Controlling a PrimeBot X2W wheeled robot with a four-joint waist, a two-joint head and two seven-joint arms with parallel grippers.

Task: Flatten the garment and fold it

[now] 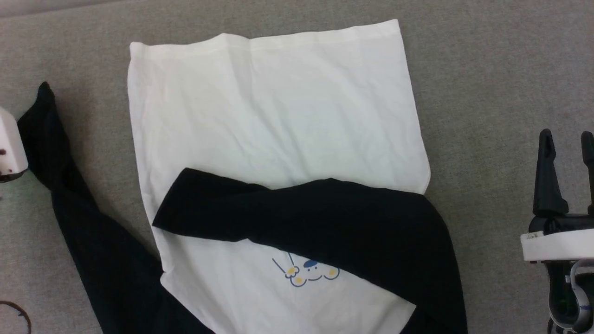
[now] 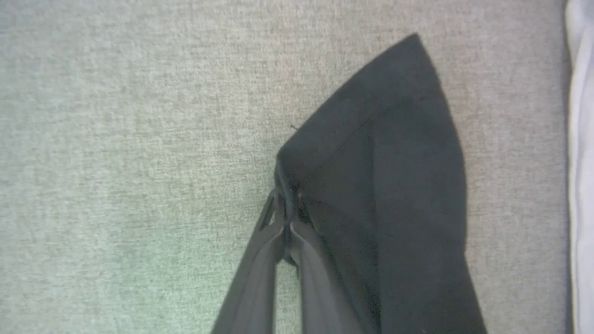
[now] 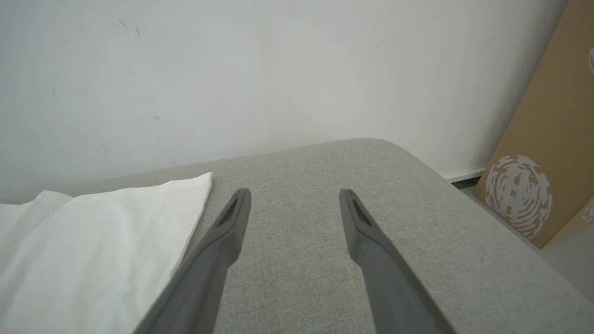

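Nearby, garment on grey cushion, cardboard box

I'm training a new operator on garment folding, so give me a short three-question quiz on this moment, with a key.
1. True or false: the right gripper is closed on the garment.
2. What does the left gripper pinch? A: the white hem. B: the edge of a black sleeve. C: the collar.
3. Fill in: in the head view, the other black sleeve lies folded across the white body, just above the blue-and-yellow ____.

Key:
1. False; its jaws stand open over the grey cushion, beside the garment.
2. B.
3. cartoon print.
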